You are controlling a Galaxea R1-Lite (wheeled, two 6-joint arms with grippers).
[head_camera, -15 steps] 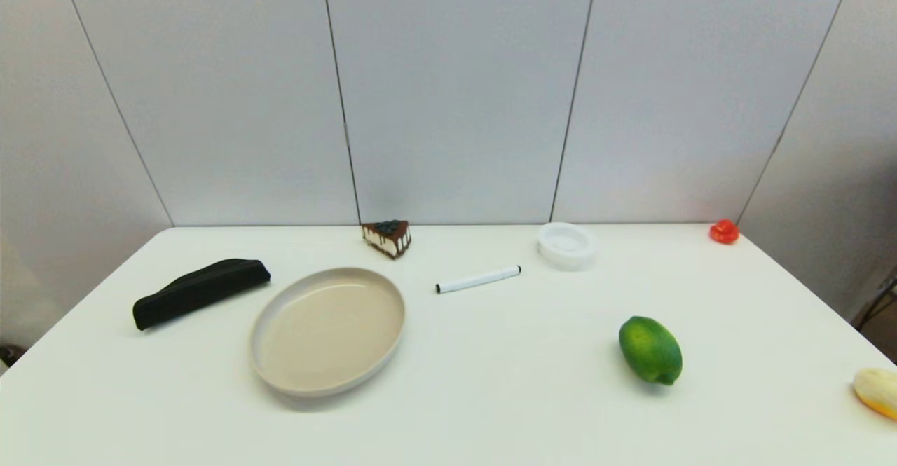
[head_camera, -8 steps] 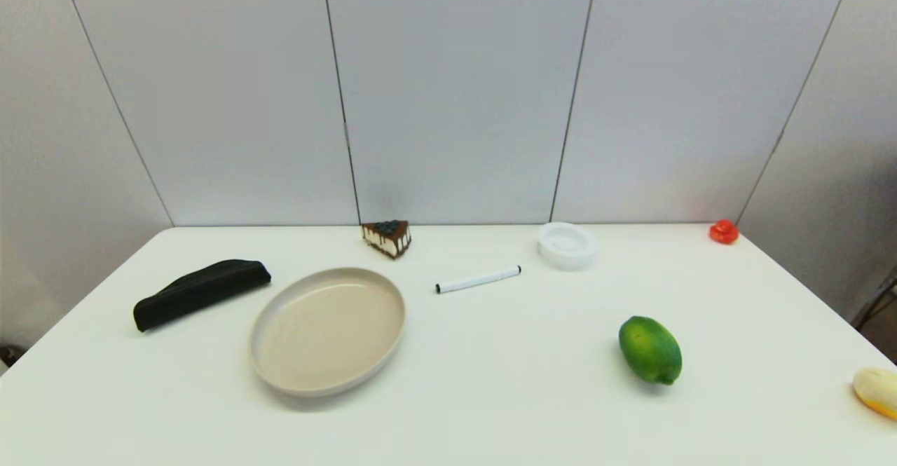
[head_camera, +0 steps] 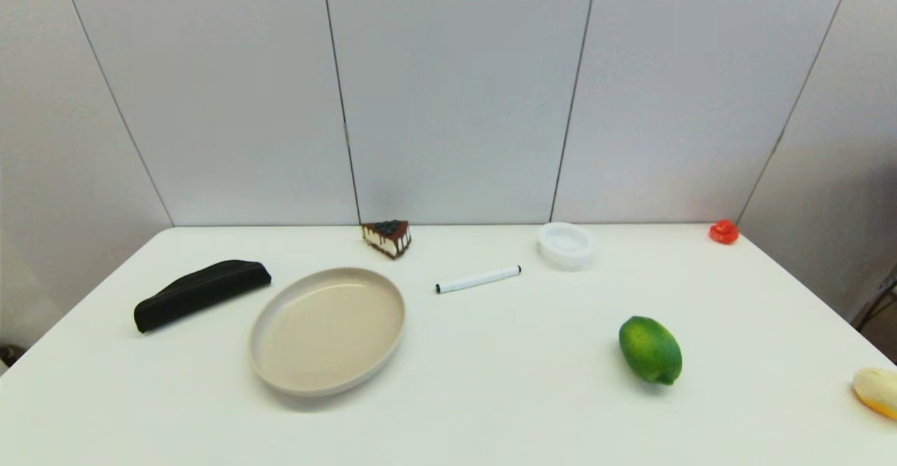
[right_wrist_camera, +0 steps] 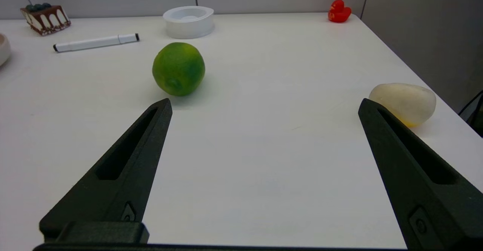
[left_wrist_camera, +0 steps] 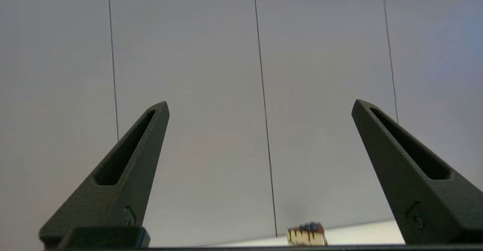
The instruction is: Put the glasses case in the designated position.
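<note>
White table with grey wall panels behind, that's my view. The glasses case lies flat at about 10 o'clock from the beige plate, just beside its rim (nothing touching it). Left gripper is spread wide, facing the wall. Right gripper is spread too, low over bare table, lime at 11 o'clock.

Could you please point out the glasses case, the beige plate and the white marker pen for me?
glasses case [head_camera: 202,292], head view, middle of its black body.
beige plate [head_camera: 261,315], head view, left rim.
white marker pen [head_camera: 478,279], head view, mid-barrel.
</note>
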